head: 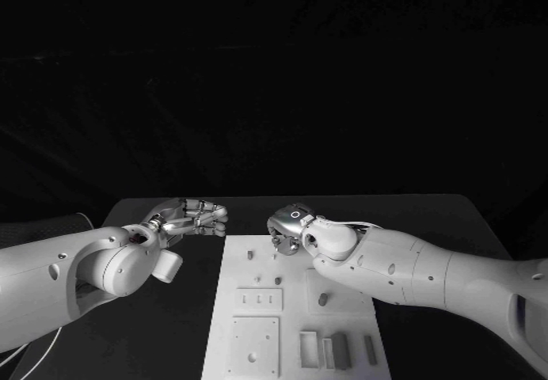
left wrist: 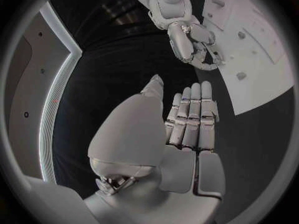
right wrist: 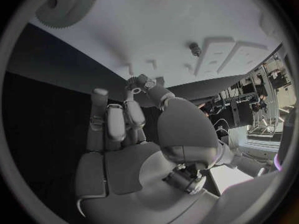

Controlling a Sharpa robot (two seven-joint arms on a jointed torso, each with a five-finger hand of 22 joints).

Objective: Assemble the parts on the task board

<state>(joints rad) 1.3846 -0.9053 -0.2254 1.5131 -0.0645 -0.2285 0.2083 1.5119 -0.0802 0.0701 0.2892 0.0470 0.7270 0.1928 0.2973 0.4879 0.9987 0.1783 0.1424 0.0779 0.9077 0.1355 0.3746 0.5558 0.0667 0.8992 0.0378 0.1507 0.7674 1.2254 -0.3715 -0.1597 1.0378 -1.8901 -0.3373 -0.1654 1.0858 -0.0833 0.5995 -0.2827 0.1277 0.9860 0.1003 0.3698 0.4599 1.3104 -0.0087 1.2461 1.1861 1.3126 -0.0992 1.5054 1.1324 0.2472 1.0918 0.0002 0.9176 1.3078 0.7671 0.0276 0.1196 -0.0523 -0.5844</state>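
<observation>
Hovering hands (head: 194, 218) (head: 288, 229), task board (head: 257, 328) bearing parts (head: 339, 348)

parts (head: 338, 349) on task board (head: 257, 273)

The task board (head: 257, 273) looked like matt white plastic, smooth; the table (head: 171, 332) beside the left hand (head: 192, 217) was matt black; both hands showed glossy silver metal, the right hand (head: 291, 228) gleaming; the gear (right wrist: 65, 5) looked matt, toothed.

left robot hand (left wrist: 190, 117) flat, empty; right robot hand (left wrist: 196, 47) curled at task board (left wrist: 261, 59) edge
</observation>
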